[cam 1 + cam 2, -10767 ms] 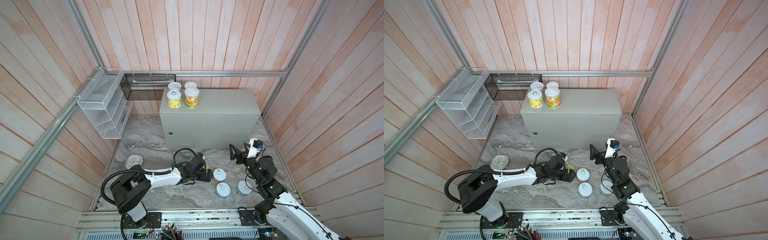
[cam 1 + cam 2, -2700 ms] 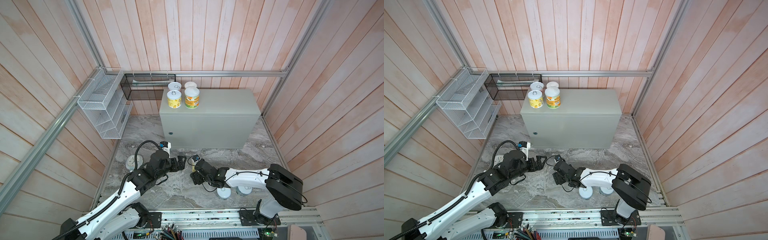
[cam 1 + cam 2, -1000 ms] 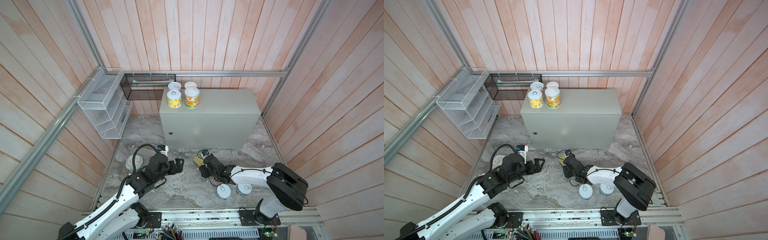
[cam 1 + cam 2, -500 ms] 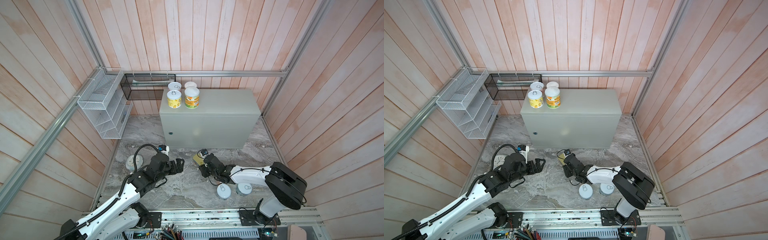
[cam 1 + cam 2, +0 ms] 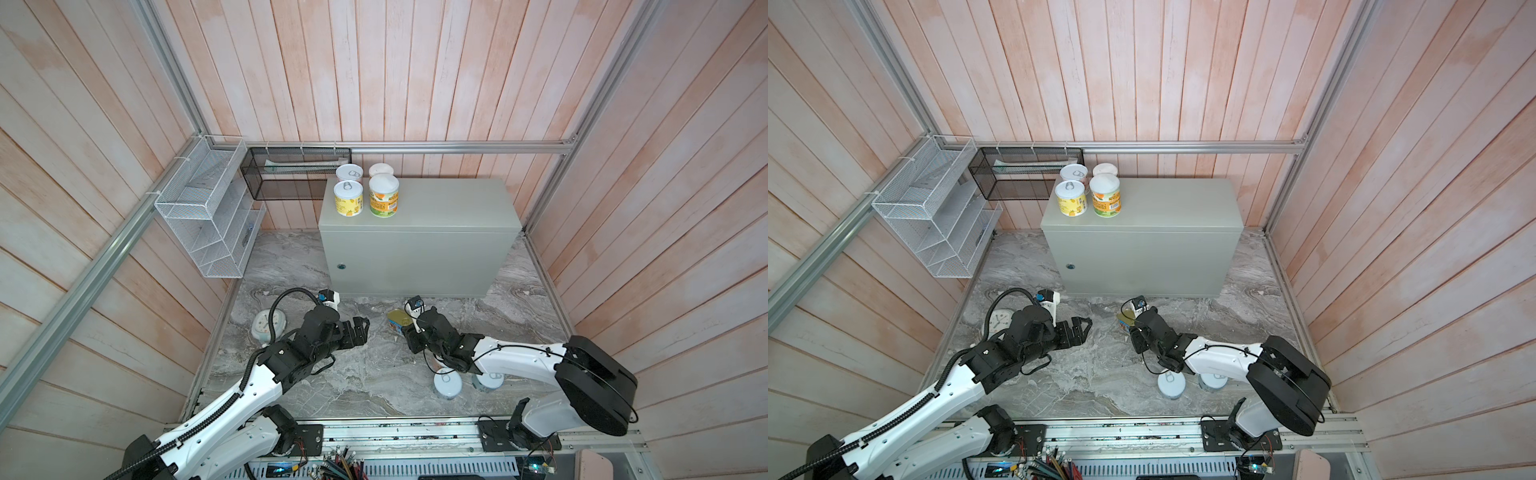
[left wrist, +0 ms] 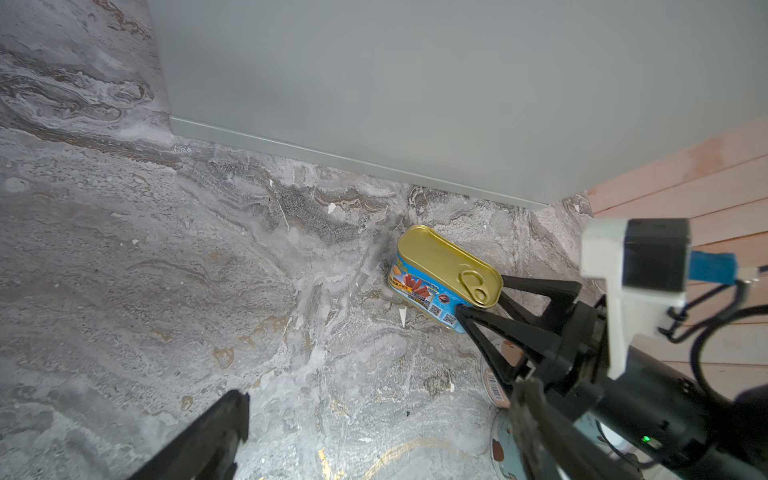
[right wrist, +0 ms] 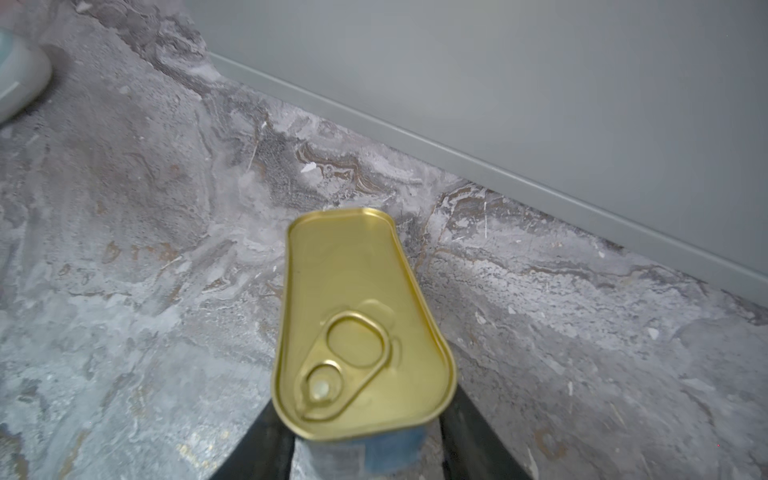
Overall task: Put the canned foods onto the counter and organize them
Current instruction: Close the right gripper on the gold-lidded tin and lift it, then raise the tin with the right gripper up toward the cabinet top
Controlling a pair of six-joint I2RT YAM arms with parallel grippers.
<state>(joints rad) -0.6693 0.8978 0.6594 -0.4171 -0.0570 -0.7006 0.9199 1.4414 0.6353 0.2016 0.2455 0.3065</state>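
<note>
tin (image 7: 361, 332): gold metal lid, glossy, smooth – printed blue label on side | counter (image 5: 436, 203): painted metal, matt, smooth | floor (image 6: 166, 291): grey veined marble look, rough and flaked in patches | walls (image 5: 374, 62): wood planks, matt pale wash | rack (image 5: 195, 232), left: white wire mesh | rail (image 5: 457, 146), far: bare silvery metal | cans (image 5: 348, 205), far left: glossy printed labels

In both top views the counter (image 5: 415, 208) (image 5: 1142, 208) stands mid-frame on the floor (image 5: 365, 382); four cans (image 5: 348, 199) sit in a block on its upper-left corner; a basket (image 5: 297, 174) hangs on the back wall just left of them, a wire shelf (image 5: 208, 224) on the left wall, lower left; below the counter's front the tin (image 5: 397, 320) lies at centre — the right gripper (image 5: 408, 329) at its lower-right end, jaws either side; the clock (image 5: 269, 325) lies further left, the left gripper (image 5: 362, 329) between them; three other cans (image 5: 447, 380) stand lower right of the tin.
</note>
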